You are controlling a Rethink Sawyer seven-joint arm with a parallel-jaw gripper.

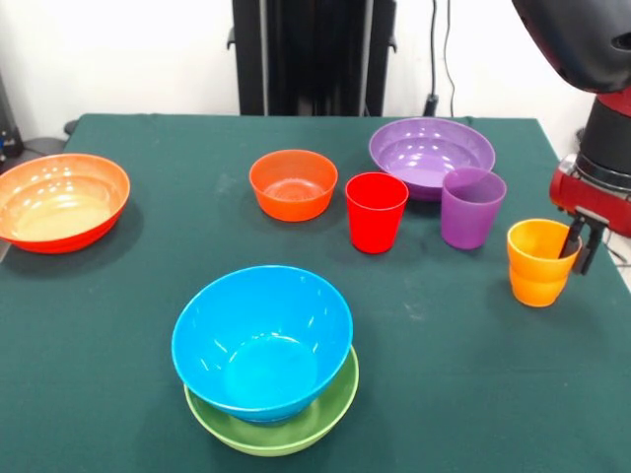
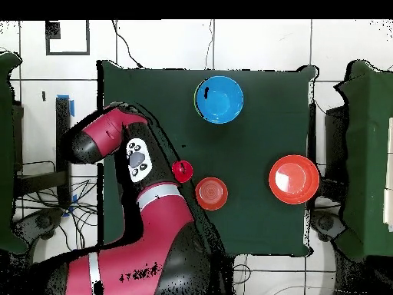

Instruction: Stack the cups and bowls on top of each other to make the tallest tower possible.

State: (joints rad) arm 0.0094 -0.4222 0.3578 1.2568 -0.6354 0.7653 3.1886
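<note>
Hovering gripper [image 1: 582,241] has one finger dipped inside the waisted orange cup [image 1: 538,262], pinching its rim | purple cup [image 1: 471,206], red cup [image 1: 376,211] and purple bowl [image 1: 431,153] sit just beyond that cup | light blue bowl [image 1: 261,340] nests in the lime green bowl [image 1: 286,422], well away, empty | orange-red bowl [image 1: 61,201] farthest off

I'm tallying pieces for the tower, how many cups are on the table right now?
3. The red cup stands mid-table, the purple cup beside it, and the orange cup at the gripper. None looks hidden.
</note>
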